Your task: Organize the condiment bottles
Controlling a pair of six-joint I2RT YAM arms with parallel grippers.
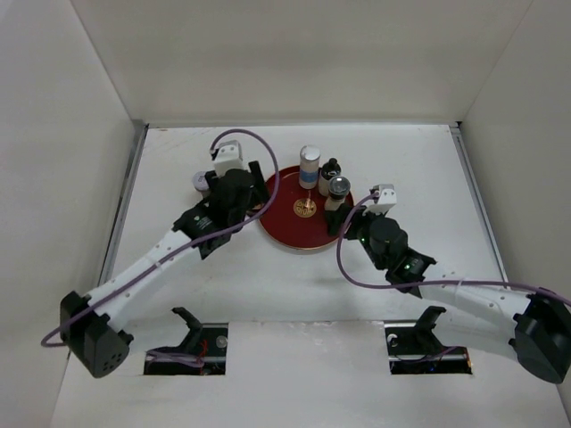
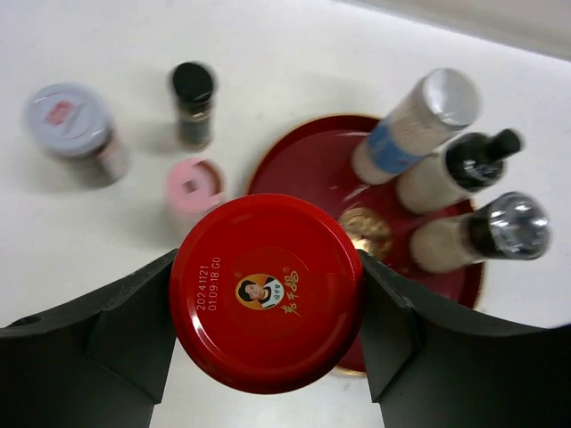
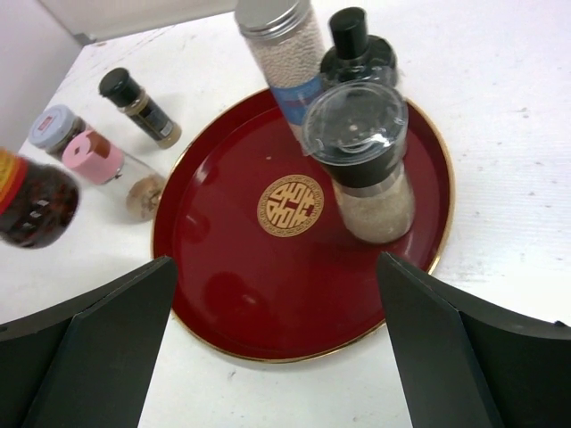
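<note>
My left gripper (image 2: 268, 290) is shut on the red-capped dark jar (image 2: 268, 267), held at the left rim of the round red tray (image 2: 303, 165). In the top view the gripper (image 1: 252, 189) hides the jar. The jar shows lifted in the right wrist view (image 3: 31, 201). On the tray stand the white blue-banded cylinder (image 1: 310, 167), the black-topped bottle (image 1: 331, 169) and the grey-capped shaker (image 1: 339, 190). Left of the tray stand the silver-lidded jar (image 2: 70, 125), the thin dark bottle (image 2: 193, 98) and the pink-capped bottle (image 2: 194, 185). My right gripper (image 1: 348, 223) is open and empty at the tray's near right rim.
White walls enclose the table on the left, back and right. The tray's near half (image 3: 259, 276) with its gold emblem (image 3: 290, 205) is bare. Two dark mounts sit at the table's near edge.
</note>
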